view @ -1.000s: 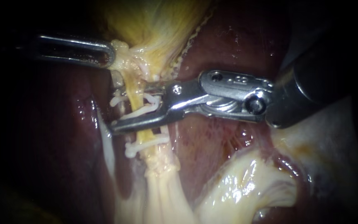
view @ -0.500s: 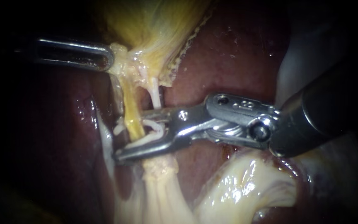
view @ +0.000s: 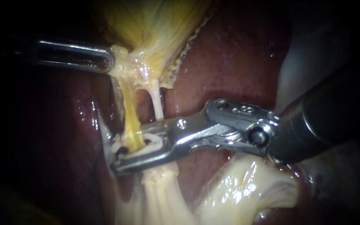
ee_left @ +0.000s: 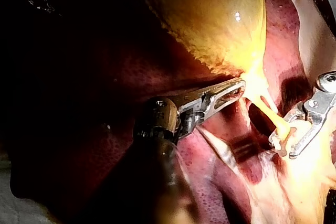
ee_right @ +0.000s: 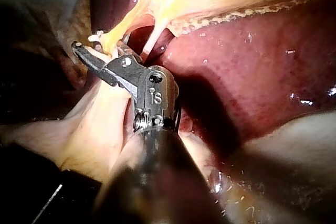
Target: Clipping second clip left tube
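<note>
Steel right instrument slants down-left, pinching white clip round yellow left tube; left instrument grips gallbladder

1. right instrument: bright polished metal at the jaws and hinge, with sharp glints; its shaft is dark and matt.
2. left instrument: smooth silvery metal, duller where it lies in shade.
3. clip: white and smooth (it looks like moulded plastic).
4. left tube: yellow, wet, finely streaked along its length.
5. gallbladder: yellow, fibrous-looking in the endoscope view, smooth and glossy in the left wrist view.
6. liver: dark red, wet, glossy, finely speckled.
7. pale tissue: creamy, slick, strongly glistening.
</note>
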Controlling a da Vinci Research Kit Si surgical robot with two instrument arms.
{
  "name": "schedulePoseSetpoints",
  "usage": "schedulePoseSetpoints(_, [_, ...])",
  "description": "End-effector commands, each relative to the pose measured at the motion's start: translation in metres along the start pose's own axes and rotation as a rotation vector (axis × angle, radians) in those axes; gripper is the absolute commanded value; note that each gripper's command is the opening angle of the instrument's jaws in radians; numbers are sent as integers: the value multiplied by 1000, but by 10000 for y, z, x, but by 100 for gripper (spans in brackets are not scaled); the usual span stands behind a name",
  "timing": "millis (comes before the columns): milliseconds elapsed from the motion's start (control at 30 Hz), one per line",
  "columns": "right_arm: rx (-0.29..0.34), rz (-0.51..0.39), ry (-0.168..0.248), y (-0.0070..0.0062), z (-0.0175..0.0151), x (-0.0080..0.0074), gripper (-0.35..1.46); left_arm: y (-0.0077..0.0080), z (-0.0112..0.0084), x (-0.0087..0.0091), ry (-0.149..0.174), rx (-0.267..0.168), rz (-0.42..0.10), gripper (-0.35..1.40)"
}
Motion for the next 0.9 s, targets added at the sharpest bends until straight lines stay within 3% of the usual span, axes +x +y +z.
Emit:
schedulePoseSetpoints(33, [-5, 3, 2, 1, -2, 0, 6, 0, 0, 0, 0, 0, 0, -35])
schedulePoseSetpoints(300, [-4, 32, 2, 4, -6, -1, -16, 0, 0, 0, 0, 0, 0, -35])
schedulePoseSetpoints(367, [-4, 38, 2, 4, -6, -1, -35, 0, 0, 0, 0, 0, 0, -35])
schedulePoseSetpoints(900, [-9, 61, 4, 4, -8, -2, -35, 0, -1, 1, 0, 0, 0, -35])
